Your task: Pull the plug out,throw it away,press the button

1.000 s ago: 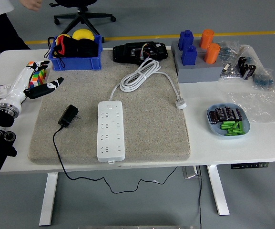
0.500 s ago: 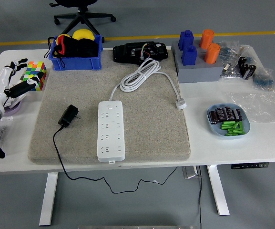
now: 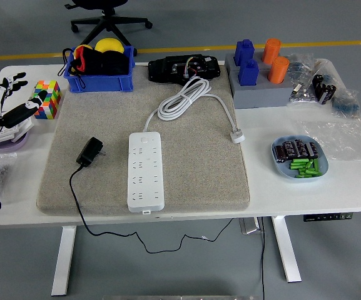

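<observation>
Already the black plug (image 3: pixel 90 152) lies loose beside the white power strip (image 3: pixel 146 170), yet the left hand (image 3: pixel 8 106), fingers spread and empty at the table edge, risks missing the strip's button from so far off.

Bright, even overhead light; soft shadows, sharp focus.

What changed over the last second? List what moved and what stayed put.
The left hand pulled back from beside the mat toward the table's left edge, fingers open, holding nothing. The person who stood at the far left corner is gone. The black plug beside the power strip, the coiled white cable and the colourful cube stayed put.
</observation>
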Robot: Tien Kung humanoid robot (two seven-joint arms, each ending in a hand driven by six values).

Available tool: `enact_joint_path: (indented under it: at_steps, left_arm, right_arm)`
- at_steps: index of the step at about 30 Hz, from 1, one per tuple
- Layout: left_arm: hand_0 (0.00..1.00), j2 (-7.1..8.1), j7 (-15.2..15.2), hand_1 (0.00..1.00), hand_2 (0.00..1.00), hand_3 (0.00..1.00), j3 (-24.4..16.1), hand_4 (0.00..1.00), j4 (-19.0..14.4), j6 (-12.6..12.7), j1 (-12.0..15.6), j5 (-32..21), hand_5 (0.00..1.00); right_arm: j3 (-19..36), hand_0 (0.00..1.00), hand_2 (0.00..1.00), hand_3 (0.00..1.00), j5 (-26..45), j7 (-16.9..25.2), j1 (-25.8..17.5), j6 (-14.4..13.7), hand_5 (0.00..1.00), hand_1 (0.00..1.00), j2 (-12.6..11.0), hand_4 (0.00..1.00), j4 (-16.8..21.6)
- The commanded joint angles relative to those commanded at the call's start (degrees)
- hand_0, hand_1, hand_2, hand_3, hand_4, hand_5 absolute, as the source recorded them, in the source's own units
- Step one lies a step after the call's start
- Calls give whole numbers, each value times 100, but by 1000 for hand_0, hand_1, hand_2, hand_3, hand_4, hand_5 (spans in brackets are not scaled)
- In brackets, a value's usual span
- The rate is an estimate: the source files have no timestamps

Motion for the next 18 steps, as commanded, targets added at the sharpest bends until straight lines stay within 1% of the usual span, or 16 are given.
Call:
enact_joint_path:
  at_steps: [6,18]
  left_arm:
    - [878,2,37,832,784,854,-65,785,27,-4,-37,39,514]
    - [878,14,59,834,784,846,-41,787,12,-41,-17,32,503]
  right_arm:
    - [-45,728,659,643,15,-1,10,4,584,678,-18,743,1]
    - [-64,728,660,644,31,-16,-6,14,586,679,-34,743,-10]
